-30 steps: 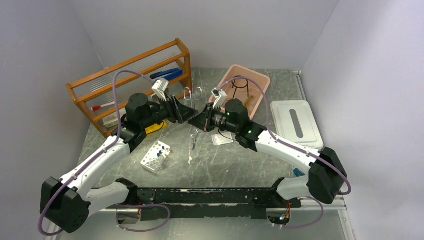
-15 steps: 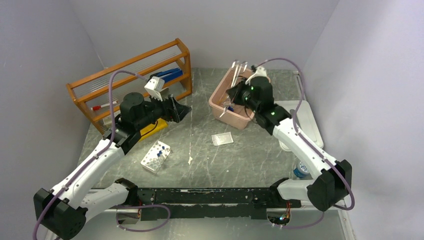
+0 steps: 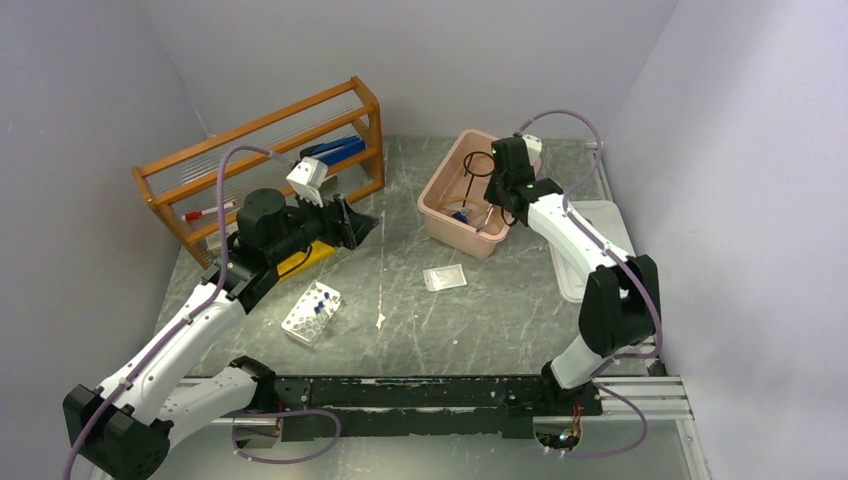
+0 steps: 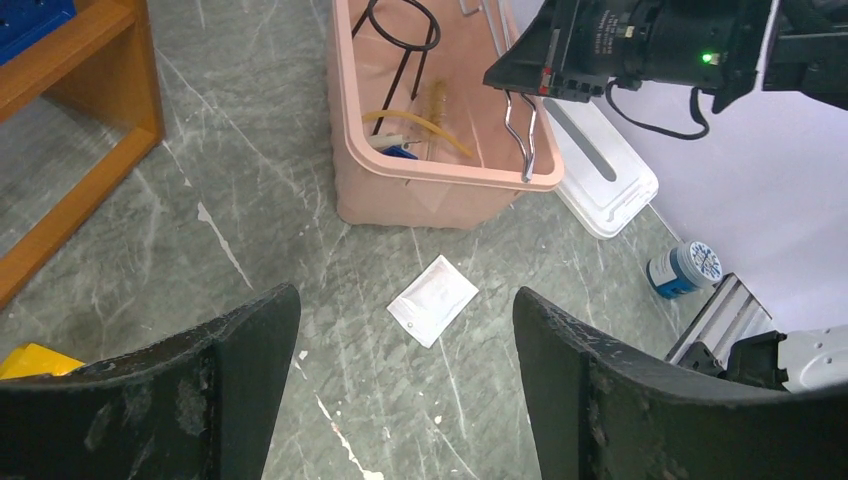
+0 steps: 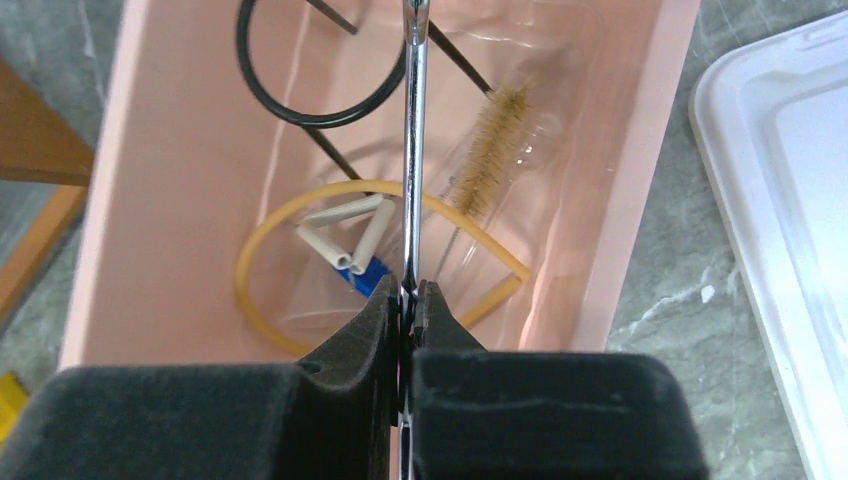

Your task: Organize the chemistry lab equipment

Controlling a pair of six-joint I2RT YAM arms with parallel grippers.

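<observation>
Right pincer point(image 5: 408, 295) is clamped on the metal tongs point(image 5: 411, 150), which hang over the pink bin point(image 3: 437, 205) near the table's far edge. Tripod point(image 5: 300, 70), amber tube point(image 5: 260, 250) and triangle point(image 5: 345, 235) already lie inside. Left pincer point(image 3: 352, 218) stands wide and empty beside the shelf point(image 3: 200, 165). Left for you: white square point(image 3: 444, 277) mid-table, vial tray point(image 3: 312, 313) toward the near left. Mind the bin's near wall under the tongs; mid-table looks roomy.

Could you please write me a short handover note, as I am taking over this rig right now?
Left gripper: open, empty, above the table beside the shelf.
Right gripper: shut on the tongs, held over the pink bin.
Done: ring stand, amber tube, brush and white triangle lie in the bin.
Left: release the tongs; the white square and vial tray lie on the table.
</observation>
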